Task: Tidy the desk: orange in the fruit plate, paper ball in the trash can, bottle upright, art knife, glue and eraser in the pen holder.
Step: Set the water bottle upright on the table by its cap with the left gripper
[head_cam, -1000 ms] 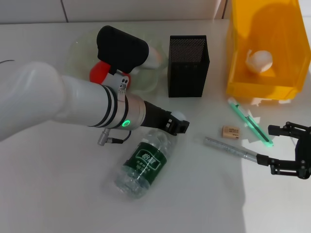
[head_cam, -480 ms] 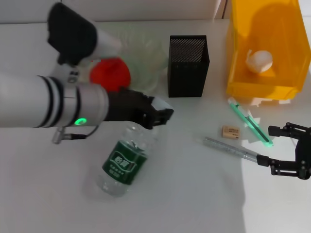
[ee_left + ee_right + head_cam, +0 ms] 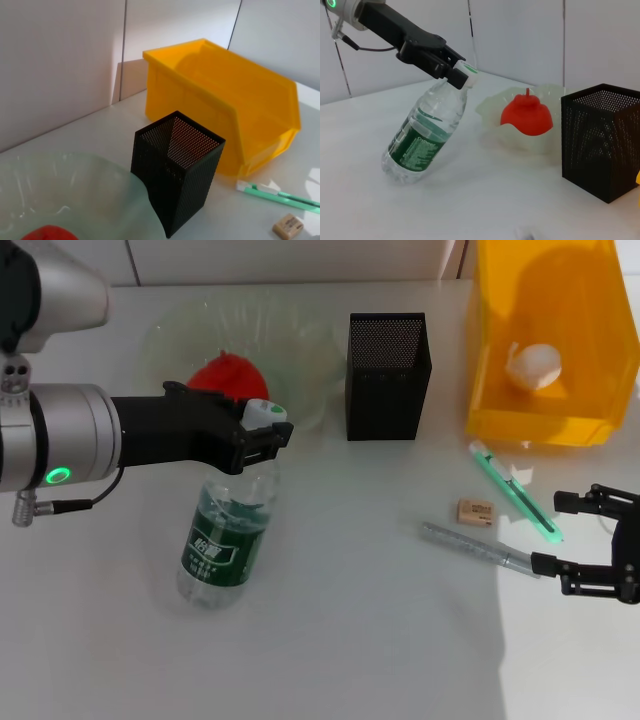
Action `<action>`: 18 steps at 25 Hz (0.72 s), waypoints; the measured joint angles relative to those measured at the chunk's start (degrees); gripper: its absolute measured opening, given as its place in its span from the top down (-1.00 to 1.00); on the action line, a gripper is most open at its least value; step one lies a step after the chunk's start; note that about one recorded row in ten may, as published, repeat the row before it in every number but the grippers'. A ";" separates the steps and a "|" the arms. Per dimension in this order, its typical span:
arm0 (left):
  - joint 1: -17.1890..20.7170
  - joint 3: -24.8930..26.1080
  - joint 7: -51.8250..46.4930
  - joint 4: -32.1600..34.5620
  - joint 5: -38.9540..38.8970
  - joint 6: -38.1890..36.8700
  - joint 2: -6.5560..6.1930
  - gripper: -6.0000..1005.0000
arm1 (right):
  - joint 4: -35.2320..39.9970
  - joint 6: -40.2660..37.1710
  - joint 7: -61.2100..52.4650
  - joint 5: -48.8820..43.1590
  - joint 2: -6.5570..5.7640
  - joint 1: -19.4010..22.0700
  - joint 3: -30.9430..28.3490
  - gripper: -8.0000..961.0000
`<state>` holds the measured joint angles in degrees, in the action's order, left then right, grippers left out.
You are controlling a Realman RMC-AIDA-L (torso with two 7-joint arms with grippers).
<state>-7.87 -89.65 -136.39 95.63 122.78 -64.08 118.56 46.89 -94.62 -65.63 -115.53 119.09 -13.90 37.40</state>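
Note:
My left gripper [image 3: 262,432] is shut on the capped neck of the clear bottle [image 3: 224,536] with a green label. The bottle leans steeply with its base on the table; it also shows in the right wrist view [image 3: 426,133]. The orange [image 3: 228,374] lies in the clear fruit plate [image 3: 305,345]. The paper ball [image 3: 533,365] lies in the yellow bin [image 3: 500,410]. The green art knife [image 3: 515,492], the eraser [image 3: 475,512] and the silvery glue stick [image 3: 470,543] lie right of the black mesh pen holder [image 3: 388,375]. My right gripper [image 3: 550,535] is open at the glue stick's right end.
The pen holder [image 3: 177,170] stands between the plate [image 3: 100,180] and the yellow bin [image 3: 225,95]. The knife [image 3: 280,196] and eraser [image 3: 288,225] lie in front of the bin. The table's front edge is bare white surface.
My left arm swung left and lifted the bottle's neck. The bottle went from lying flat to leaning steeply, and its base slid left. The right gripper barely moved.

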 joint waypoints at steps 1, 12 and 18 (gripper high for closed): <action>0.37 0.49 0.77 0.05 -0.99 -0.26 0.00 0.10 | 0.09 -0.09 -0.15 0.01 0.00 -0.07 0.00 -0.73; 2.81 3.98 3.22 1.64 -4.95 -1.53 -0.06 0.10 | 0.37 -0.50 -1.32 0.14 0.00 -0.68 0.07 -0.73; 3.08 4.40 3.24 2.42 -4.70 -1.52 -0.02 0.10 | 0.52 -1.06 -1.83 0.14 0.01 -0.78 0.26 -0.73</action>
<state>-4.79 -85.26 -133.15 98.05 118.08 -65.60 118.54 47.41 -95.68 -67.46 -115.39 119.09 -14.68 37.66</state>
